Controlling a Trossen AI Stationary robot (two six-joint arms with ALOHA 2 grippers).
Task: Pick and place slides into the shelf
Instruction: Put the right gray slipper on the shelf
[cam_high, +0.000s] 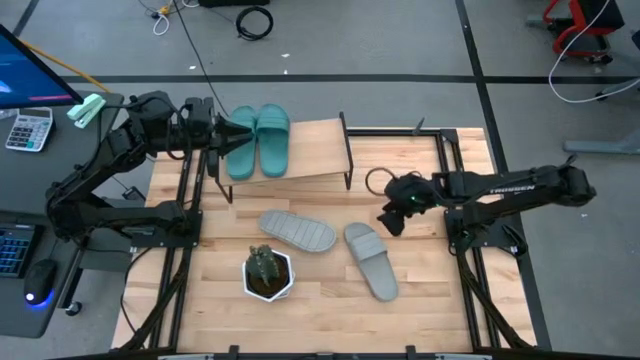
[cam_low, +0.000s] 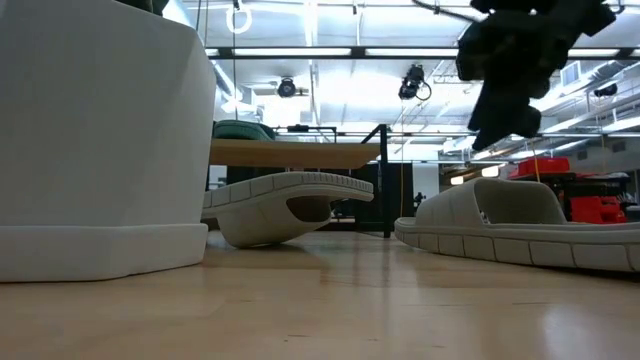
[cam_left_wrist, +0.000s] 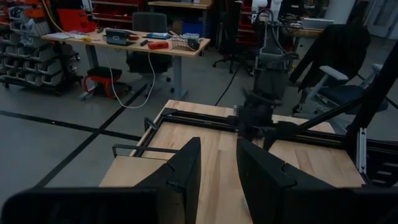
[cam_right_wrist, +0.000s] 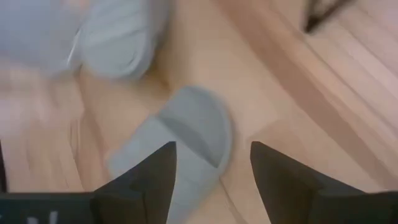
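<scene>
Right pincer (cam_high: 390, 222) — above grey slide (cam_high: 371, 260)

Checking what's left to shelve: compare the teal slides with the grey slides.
Colour: the teal slides are green; the grey slides are pale. Place: the teal pair sits on the shelf; the grey pair lies on the tabletop. Pose: the teal ones lie parallel and touching; the grey ones lie apart at different angles. Both pairs share the slip-on shape.

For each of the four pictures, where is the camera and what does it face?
High: above, looking down; both arms, teal slides on shelf.
Low: table height; right claw overhead.
Left wrist: across the table past open left claw.
Right wrist: down past open right claw.
High, low and right wrist share the grey slide.
</scene>
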